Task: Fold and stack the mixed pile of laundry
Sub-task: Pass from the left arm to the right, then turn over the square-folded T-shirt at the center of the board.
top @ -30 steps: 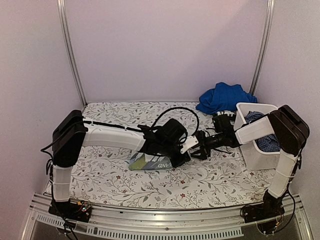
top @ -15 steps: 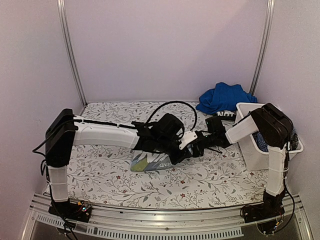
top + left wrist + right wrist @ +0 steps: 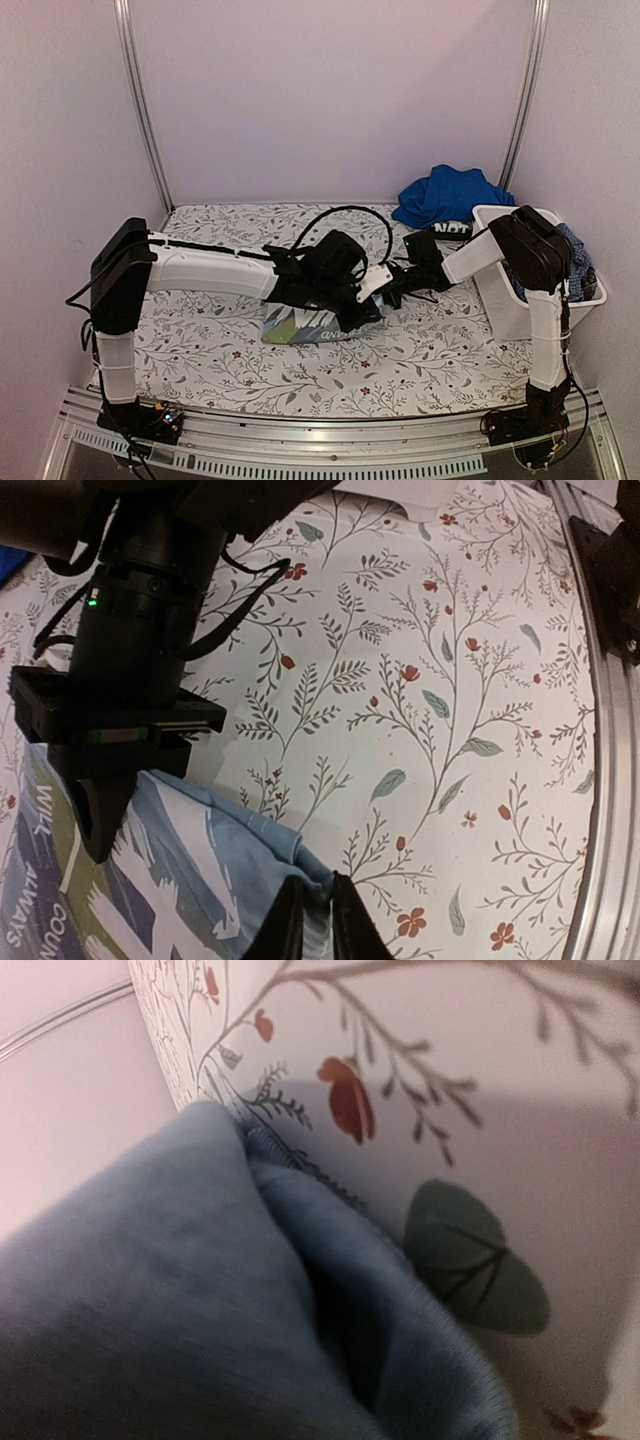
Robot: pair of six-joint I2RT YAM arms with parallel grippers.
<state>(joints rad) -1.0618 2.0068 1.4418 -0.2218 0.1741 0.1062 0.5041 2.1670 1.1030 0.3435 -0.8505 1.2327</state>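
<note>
A pale blue garment (image 3: 305,327) with a white and green print lies folded near the middle of the table. My left gripper (image 3: 318,920) is shut on its right corner (image 3: 300,865), low over the table cover. My right gripper (image 3: 387,294) reaches in from the right. In the left wrist view it (image 3: 100,840) shows as one dark wedge closed down on the garment's far edge. In the right wrist view its fingers are hidden and bunched blue cloth (image 3: 200,1290) fills the lower left. A royal blue garment (image 3: 450,195) lies heaped at the back right.
A white plastic tub (image 3: 520,310) stands at the right edge with dark checked cloth (image 3: 580,262) in it. The leaf-and-flower table cover (image 3: 210,345) spans the table. A metal rail (image 3: 610,780) runs along the near edge. Black cables (image 3: 345,215) loop over the left wrist.
My right gripper has moved left to the garment's edge and closed its jaws there, with its elbow lifting by the tub. The left gripper has kept its hold and barely moved.
</note>
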